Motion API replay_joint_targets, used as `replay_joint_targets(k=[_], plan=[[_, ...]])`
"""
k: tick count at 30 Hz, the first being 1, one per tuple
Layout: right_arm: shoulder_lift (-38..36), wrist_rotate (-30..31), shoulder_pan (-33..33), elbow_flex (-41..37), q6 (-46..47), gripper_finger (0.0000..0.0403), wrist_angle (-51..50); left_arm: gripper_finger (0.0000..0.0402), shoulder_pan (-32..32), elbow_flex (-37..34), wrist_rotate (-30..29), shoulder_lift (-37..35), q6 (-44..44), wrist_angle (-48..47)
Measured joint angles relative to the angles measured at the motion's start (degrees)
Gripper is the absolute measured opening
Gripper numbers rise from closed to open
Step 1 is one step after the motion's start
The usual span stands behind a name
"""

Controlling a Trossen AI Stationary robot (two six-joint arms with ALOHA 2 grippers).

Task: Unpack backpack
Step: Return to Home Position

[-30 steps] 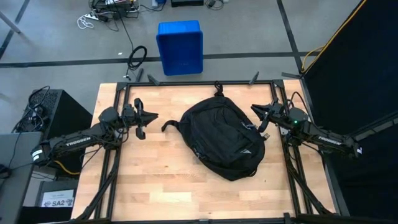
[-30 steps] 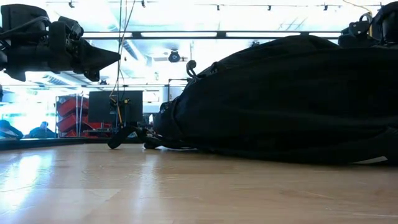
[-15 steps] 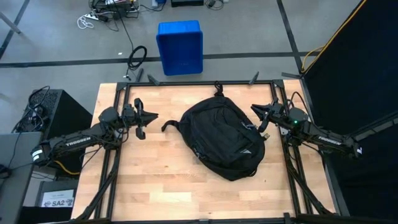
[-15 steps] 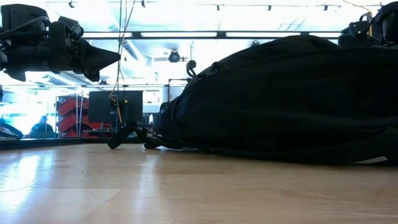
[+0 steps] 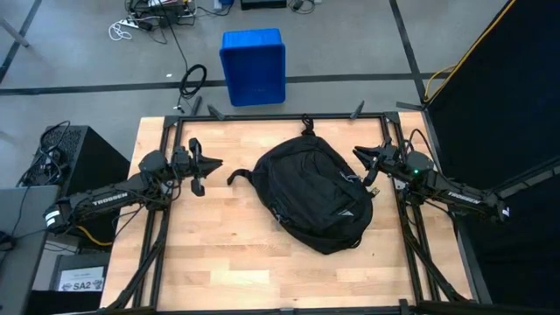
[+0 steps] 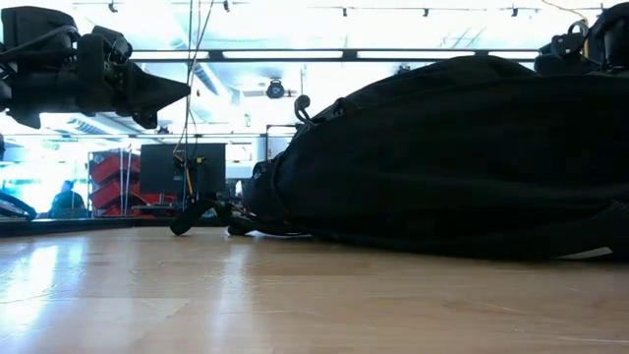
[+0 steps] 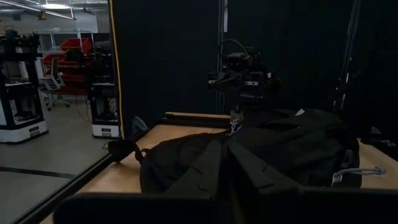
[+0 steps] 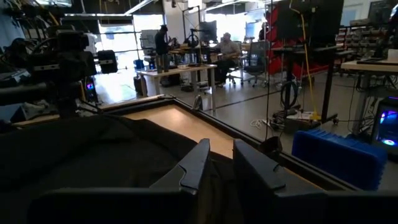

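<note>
**Snag risk beside the backpack**

The backpack [image 5: 312, 194] is lying centre-right on the table [image 5: 219, 258], seemingly closed. The right gripper [image 5: 363, 163] is hovering just beside its far-right edge, fingers [image 8: 198, 163] sitting narrowly apart and holding nothing. The left gripper [image 5: 208, 164] is hanging well left, carrying nothing; its opening I cannot tell. Any low swing away by the right gripper is risking a hooked zip pull and a dragged backpack.

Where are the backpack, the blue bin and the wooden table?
backpack [image 5: 315, 197]: high view, middle of its black upper side.
blue bin [image 5: 253, 66]: high view, middle of its blue top face.
wooden table [image 5: 219, 249]: high view, bare boards beside the backpack.
</note>
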Motion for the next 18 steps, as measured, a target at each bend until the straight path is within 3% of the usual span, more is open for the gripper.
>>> replay_joint_targets(k=[18], plan=[[0.0, 0.0, 0.0, 0.0, 0.0, 0.0027, 0.0, 0.0, 0.0, 0.0, 0.0, 0.0, 0.0, 0.0]])
